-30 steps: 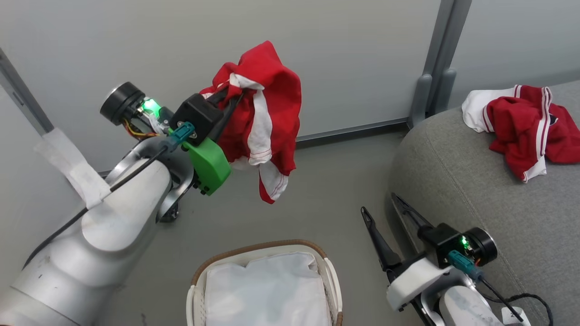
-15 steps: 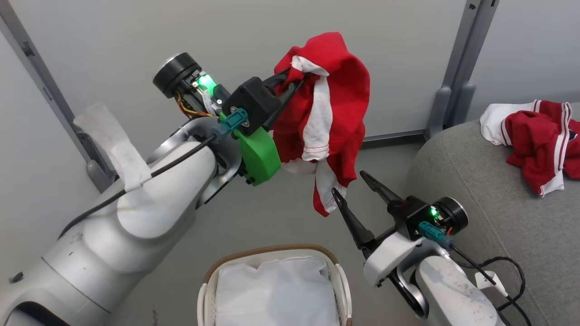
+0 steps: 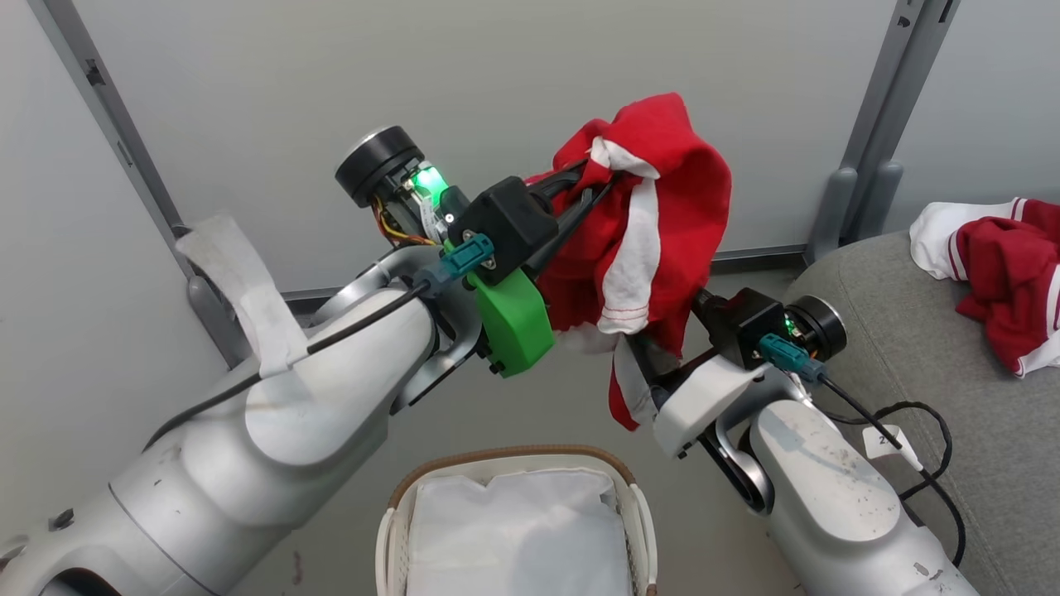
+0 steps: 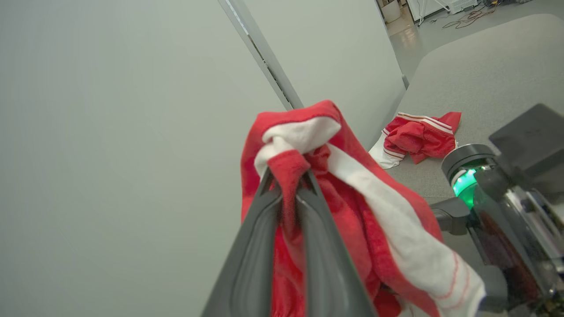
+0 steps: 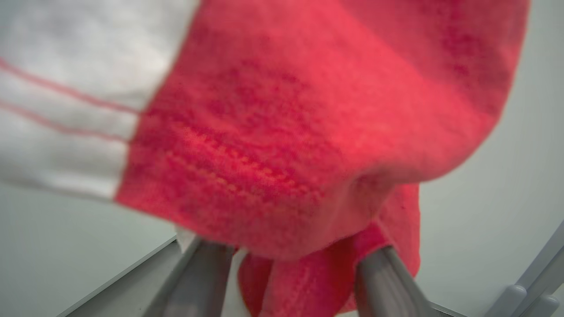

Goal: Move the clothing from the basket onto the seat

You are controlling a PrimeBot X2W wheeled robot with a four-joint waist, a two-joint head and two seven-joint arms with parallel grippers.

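A red garment with white panels (image 3: 654, 207), part of the clothing, hangs in the air above the floor, and my left gripper (image 3: 592, 178) is shut on its top fold. The left wrist view shows the fabric (image 4: 352, 211) pinched between the left gripper (image 4: 288, 176) fingers. My right gripper (image 3: 662, 352) reaches into the hanging lower part from below. In the right wrist view its fingers (image 5: 379, 273) stand apart with red cloth (image 5: 282, 132) draped between them. A second red garment (image 3: 1006, 273) lies on the grey seat (image 3: 894, 381). The basket (image 3: 513, 454) sits below and holds a white liner (image 3: 517, 530).
Grey wall panels with metal posts (image 3: 878, 141) close off the far side. The seat's rounded edge lies just right of my right arm, and a black cable (image 3: 927, 430) trails over it. Bare floor lies between the basket and the wall.
The head camera has shifted. My right gripper rose from beside the seat to the hanging garment, and its fingers now straddle the lower cloth. The left gripper carried the garment toward the seat.
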